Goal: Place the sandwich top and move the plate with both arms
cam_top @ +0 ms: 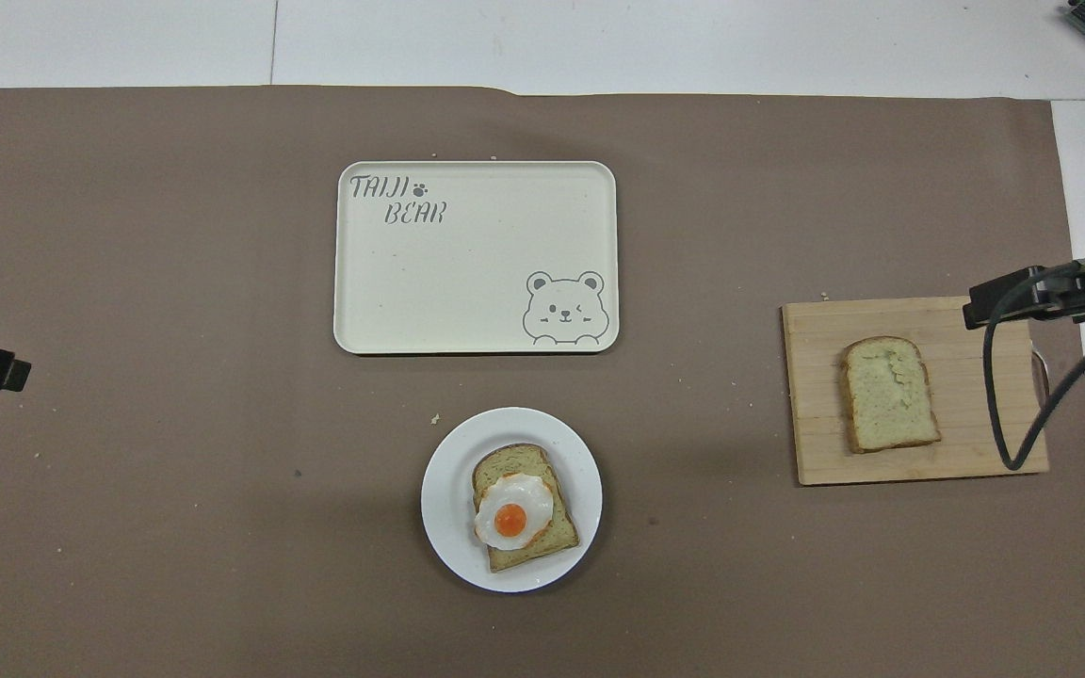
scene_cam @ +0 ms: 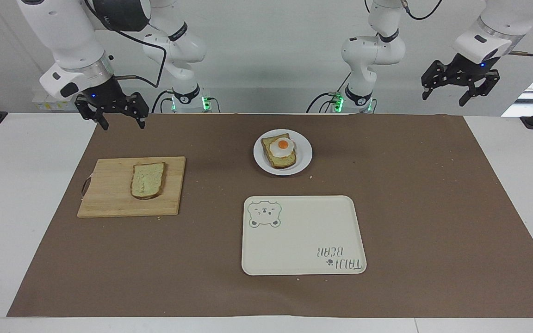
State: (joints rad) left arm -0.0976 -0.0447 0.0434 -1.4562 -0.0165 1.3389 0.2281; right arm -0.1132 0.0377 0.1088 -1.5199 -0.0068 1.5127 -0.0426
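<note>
Bread sandwich top lies flat on cutting board; right gripper, wide open and empty, should descend squarely over it.

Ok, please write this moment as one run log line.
bread top: on board | plate: untouched | left claw: open, raised | right claw: open, raised

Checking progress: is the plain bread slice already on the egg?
No, the bread slice lies on the cutting board, apart from the plate with the egg.
</note>
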